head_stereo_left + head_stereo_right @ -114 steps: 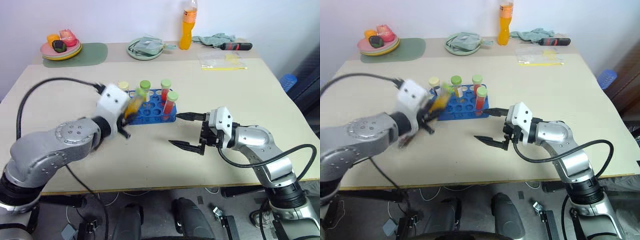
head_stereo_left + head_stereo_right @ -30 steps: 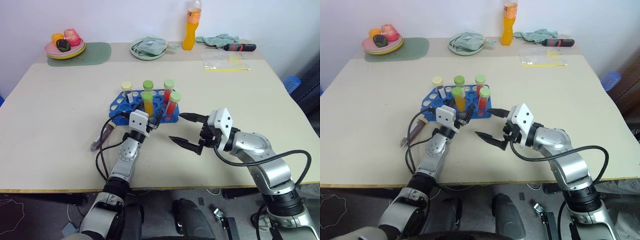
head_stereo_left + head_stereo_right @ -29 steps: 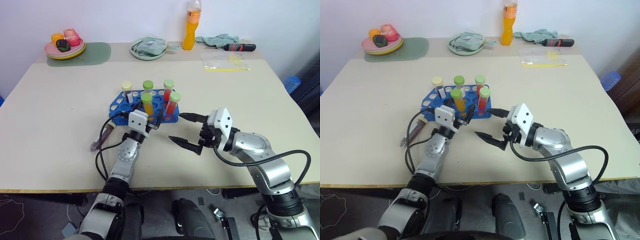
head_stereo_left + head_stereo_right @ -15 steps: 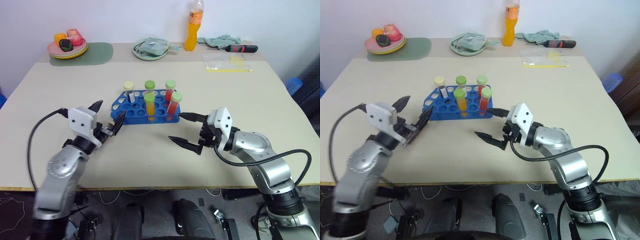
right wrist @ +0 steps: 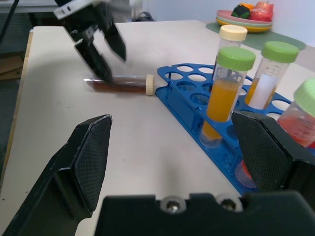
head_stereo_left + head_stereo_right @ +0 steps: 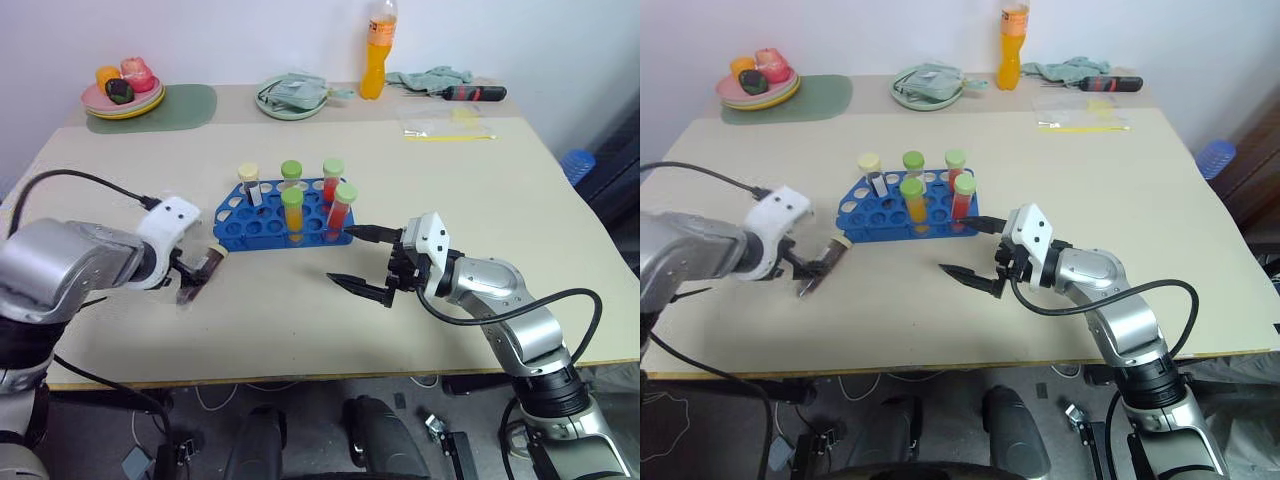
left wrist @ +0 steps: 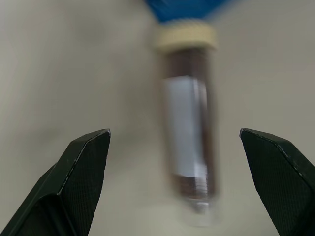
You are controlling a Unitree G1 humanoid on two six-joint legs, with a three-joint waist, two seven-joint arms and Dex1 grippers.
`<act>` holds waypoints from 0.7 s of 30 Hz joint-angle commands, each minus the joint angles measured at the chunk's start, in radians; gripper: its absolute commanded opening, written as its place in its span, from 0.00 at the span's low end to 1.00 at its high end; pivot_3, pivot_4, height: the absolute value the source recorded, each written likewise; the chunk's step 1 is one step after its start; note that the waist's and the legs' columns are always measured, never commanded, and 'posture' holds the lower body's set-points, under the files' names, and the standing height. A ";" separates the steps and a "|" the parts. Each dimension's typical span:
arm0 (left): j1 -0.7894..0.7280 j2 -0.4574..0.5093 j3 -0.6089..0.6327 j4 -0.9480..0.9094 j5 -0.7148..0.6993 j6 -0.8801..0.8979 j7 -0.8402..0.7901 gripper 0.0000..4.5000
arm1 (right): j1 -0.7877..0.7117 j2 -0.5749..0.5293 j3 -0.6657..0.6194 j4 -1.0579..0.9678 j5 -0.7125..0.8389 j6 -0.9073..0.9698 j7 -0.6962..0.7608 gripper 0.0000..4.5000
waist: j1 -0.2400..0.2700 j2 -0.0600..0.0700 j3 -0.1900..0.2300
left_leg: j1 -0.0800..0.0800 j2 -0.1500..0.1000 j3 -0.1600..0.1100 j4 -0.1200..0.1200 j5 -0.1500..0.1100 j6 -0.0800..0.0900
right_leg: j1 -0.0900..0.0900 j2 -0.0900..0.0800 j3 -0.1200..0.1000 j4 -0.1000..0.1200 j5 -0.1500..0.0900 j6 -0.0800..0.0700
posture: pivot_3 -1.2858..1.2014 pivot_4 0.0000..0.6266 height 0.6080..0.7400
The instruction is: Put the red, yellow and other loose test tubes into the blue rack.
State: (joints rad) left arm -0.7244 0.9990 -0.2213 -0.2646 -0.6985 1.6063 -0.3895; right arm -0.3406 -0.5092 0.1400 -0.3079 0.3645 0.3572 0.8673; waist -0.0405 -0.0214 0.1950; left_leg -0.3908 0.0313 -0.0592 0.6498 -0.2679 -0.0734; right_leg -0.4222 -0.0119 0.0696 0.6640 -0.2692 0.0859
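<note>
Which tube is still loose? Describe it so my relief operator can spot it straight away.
Find the blue rack in the middle of the table. On the table just off its left end, under the open left gripper, lies the dark brown tube with a cream cap. It alone lies flat; the others stand in the rack.

Brown tube (image 7: 189,147), bright blue rack (image 6: 265,228)

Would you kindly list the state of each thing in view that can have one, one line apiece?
Left gripper: open, poised over the brown tube.
Right gripper: open, holding nothing.
Brown tube: capped, lying on the table beside the rack.
Blue rack: five capped tubes upright in it, most holes free.
Yellow-orange tube: capped, upright in the rack.
Red tube: capped, upright in the rack.
Orange bottle: upright.
</note>
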 commanded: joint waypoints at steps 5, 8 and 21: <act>-0.059 -0.048 -0.066 0.109 0.017 0.008 0.072 0.96 | 0.036 -0.003 -0.016 -0.068 0.002 -0.010 -0.029 0.95 | -0.004 0.000 0.000 | 0.000 0.000 0.000 0.000 0.000 0.000 | -0.001 0.000 0.000 0.001 0.000 0.000 | 0.52 0.24 1.00; -0.052 -0.087 -0.068 0.148 0.024 0.008 0.115 0.85 | 0.041 -0.002 -0.013 -0.075 0.000 -0.009 -0.038 0.95 | -0.003 0.000 0.000 | 0.000 0.000 0.000 0.001 0.000 0.000 | -0.001 0.000 0.000 0.001 0.000 0.000 | 0.52 0.24 1.00; 0.100 0.079 0.043 -0.150 -0.090 -0.038 -0.024 0.18 | 0.024 -0.002 -0.006 -0.067 0.002 -0.010 -0.029 0.95 | -0.005 0.001 0.000 | 0.000 0.000 0.001 0.000 0.000 0.000 | -0.002 0.000 0.002 0.002 0.000 0.000 | 0.52 0.24 1.00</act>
State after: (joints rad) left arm -0.6445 1.0395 -0.2447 -0.3327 -0.7795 1.5998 -0.3721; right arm -0.3025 -0.5103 0.1452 -0.3479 0.3580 0.3589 0.8326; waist -0.0457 -0.0207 0.1947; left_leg -0.3915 0.0314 -0.0581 0.6500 -0.2678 -0.0735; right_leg -0.4244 -0.0121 0.0712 0.6653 -0.2692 0.0857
